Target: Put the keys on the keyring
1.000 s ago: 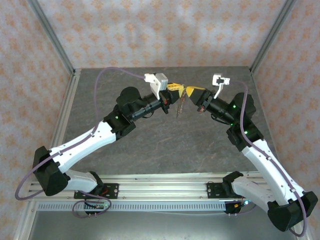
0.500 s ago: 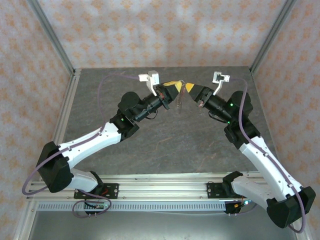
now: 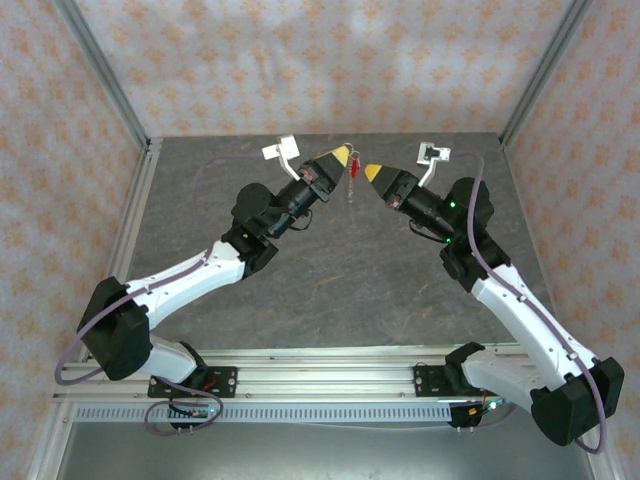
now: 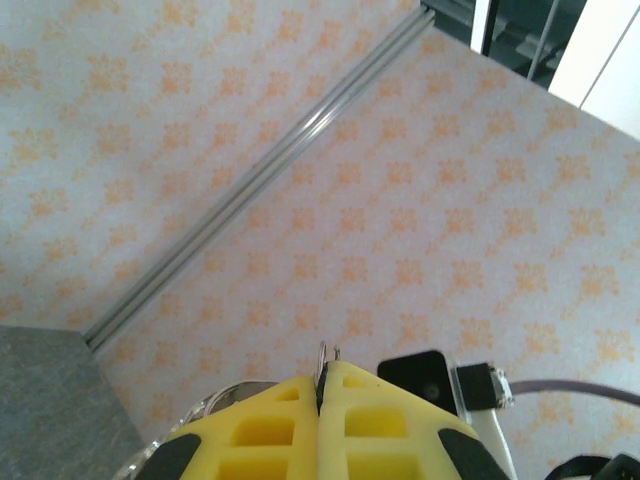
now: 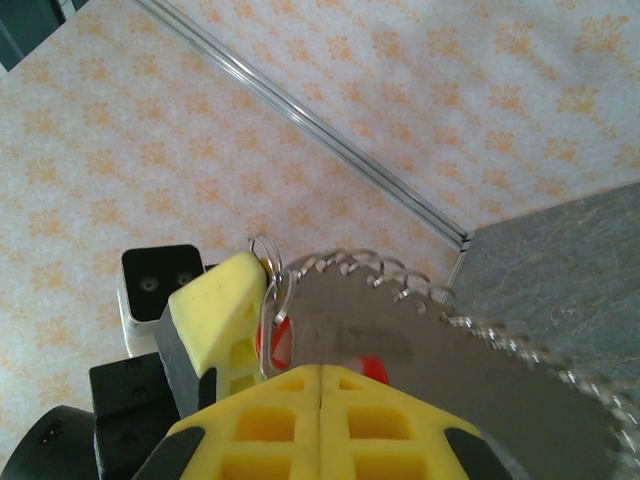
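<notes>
Right gripper (image 3: 371, 171): mine, closed, nothing seen between the tips.
Left gripper (image 3: 341, 156): mine, closed, pinching a small wire ring (image 4: 328, 351).
Key (image 3: 354, 173): red head, hanging just below my left tip, between both grippers, over the counter (image 3: 330, 280).
Chain (image 5: 480, 335): beaded, a blurred arc close over my right gripper; I cannot tell what holds it.
Behind: orange-patterned wall (image 3: 330, 60).
</notes>
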Tool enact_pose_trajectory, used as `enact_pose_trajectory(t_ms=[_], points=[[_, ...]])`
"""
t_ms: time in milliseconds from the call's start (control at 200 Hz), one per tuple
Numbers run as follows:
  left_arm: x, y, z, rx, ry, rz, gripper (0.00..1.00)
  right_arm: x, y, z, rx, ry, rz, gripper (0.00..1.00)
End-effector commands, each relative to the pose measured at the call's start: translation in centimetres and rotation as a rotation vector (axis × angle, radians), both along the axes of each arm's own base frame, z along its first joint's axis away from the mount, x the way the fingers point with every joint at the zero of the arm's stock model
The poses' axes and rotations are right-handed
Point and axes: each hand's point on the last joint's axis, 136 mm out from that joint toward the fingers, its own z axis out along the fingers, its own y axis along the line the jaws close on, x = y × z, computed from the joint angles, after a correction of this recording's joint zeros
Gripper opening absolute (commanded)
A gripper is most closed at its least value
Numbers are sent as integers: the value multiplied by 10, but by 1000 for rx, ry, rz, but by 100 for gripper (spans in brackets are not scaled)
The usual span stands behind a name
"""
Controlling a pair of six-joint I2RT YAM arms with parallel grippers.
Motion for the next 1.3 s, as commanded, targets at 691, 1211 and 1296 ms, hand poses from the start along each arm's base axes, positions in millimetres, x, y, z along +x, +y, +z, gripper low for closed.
enact_pose_trajectory(t_ms=[691, 1211, 1296], points=[[-6, -1, 21, -77, -45, -48, 0, 10, -17, 47, 114, -102, -93, 40], [-5, -1, 24, -108, -41, -64, 0, 26, -1, 43, 255, -21, -6, 32], [-4, -1, 24, -108, -41, -61, 0, 26, -1, 40, 265, -13, 1, 27]])
